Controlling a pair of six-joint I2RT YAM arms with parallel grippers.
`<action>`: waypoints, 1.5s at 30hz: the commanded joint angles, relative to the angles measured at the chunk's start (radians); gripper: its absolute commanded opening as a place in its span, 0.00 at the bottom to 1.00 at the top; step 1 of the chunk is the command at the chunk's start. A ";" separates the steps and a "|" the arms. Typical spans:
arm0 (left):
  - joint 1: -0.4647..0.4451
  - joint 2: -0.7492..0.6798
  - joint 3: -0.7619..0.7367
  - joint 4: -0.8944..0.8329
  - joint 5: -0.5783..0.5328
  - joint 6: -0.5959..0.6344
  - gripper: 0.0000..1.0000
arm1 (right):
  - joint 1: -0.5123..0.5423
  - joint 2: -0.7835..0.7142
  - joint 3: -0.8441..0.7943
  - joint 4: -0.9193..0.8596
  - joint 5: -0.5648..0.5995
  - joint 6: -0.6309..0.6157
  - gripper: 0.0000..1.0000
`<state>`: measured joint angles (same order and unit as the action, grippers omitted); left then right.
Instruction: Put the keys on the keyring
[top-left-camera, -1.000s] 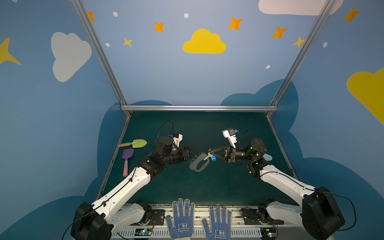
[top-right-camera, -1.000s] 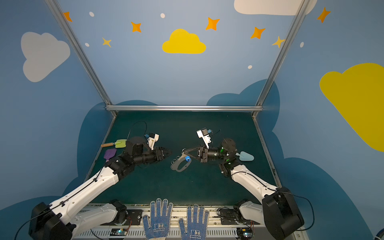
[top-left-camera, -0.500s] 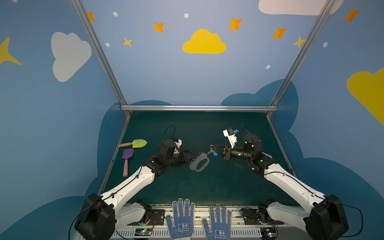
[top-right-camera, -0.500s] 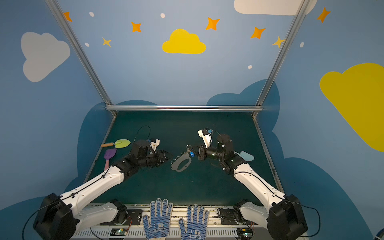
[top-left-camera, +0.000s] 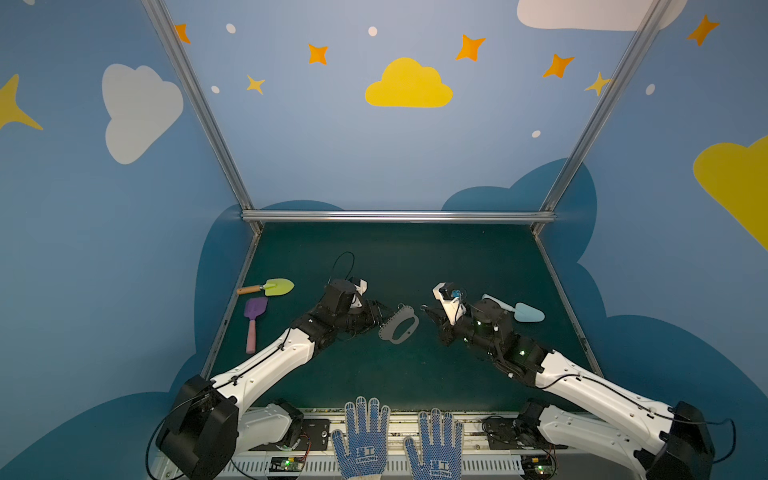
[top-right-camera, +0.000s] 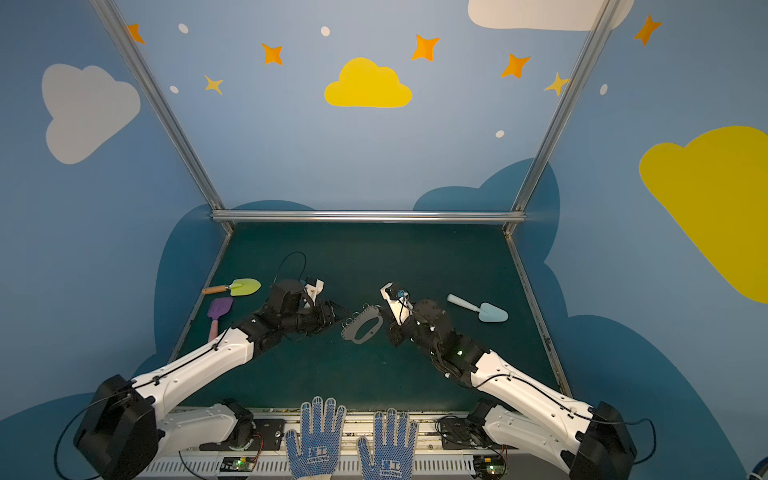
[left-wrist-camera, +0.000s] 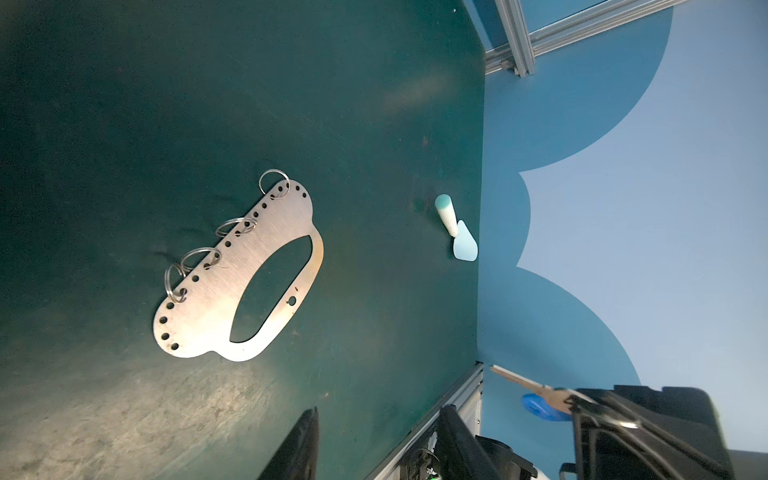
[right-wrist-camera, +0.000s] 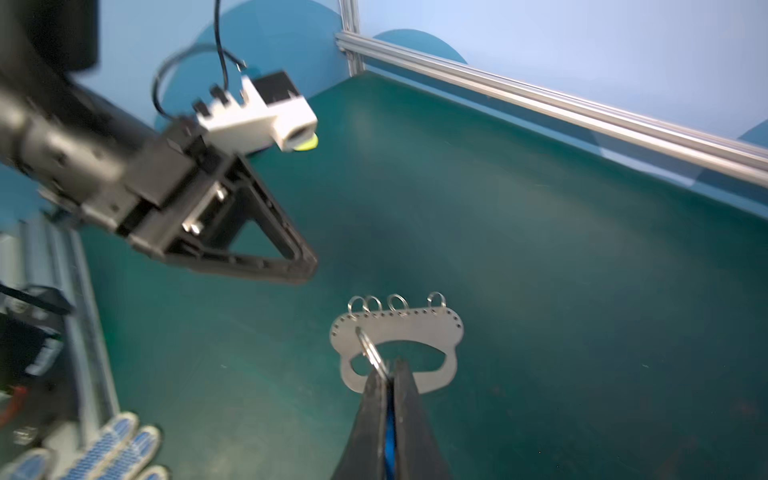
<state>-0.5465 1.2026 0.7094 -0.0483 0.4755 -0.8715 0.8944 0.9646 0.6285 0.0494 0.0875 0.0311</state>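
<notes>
The keyring (top-left-camera: 399, 328) (top-right-camera: 362, 326), a flat grey D-shaped plate with an oval cutout and several wire rings on its holed edge, lies on the green mat (left-wrist-camera: 241, 274) (right-wrist-camera: 399, 345). My right gripper (right-wrist-camera: 388, 374) (top-left-camera: 426, 309) hovers just right of it, shut on the keys (right-wrist-camera: 389, 432). The blue tag is pinched between the jaws and a wire ring sticks out past the tips. The left wrist view shows the silver key (left-wrist-camera: 528, 384) and tag jutting from that gripper. My left gripper (left-wrist-camera: 378, 440) (top-left-camera: 384, 313) (right-wrist-camera: 305, 266) is open and empty, just left of the plate.
A lime-green spade (top-left-camera: 276, 286) and a purple spade (top-left-camera: 254, 316) lie at the mat's left edge. A pale blue spade (top-left-camera: 523, 311) lies behind the right arm. Two blue-dotted gloves (top-left-camera: 361, 440) sit at the front rail. Aluminium frame bars border the mat.
Both arms have sunk lower over the mat. The right gripper, still shut on the keys, has turned and edged slightly closer to the keyring, which stays where it was.
</notes>
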 joint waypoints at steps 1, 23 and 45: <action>-0.007 -0.006 0.010 -0.001 -0.026 -0.003 0.48 | 0.036 -0.025 -0.025 0.071 0.114 -0.074 0.00; -0.027 -0.005 -0.025 0.017 -0.044 -0.020 0.48 | 0.081 -0.076 -0.048 0.108 0.055 -0.023 0.00; -0.027 0.002 -0.043 0.070 -0.031 -0.040 0.48 | -0.328 -0.147 -0.097 0.374 -0.608 0.508 0.00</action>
<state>-0.5709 1.2045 0.6750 -0.0029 0.4393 -0.9077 0.5953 0.8238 0.5434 0.3267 -0.4088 0.4381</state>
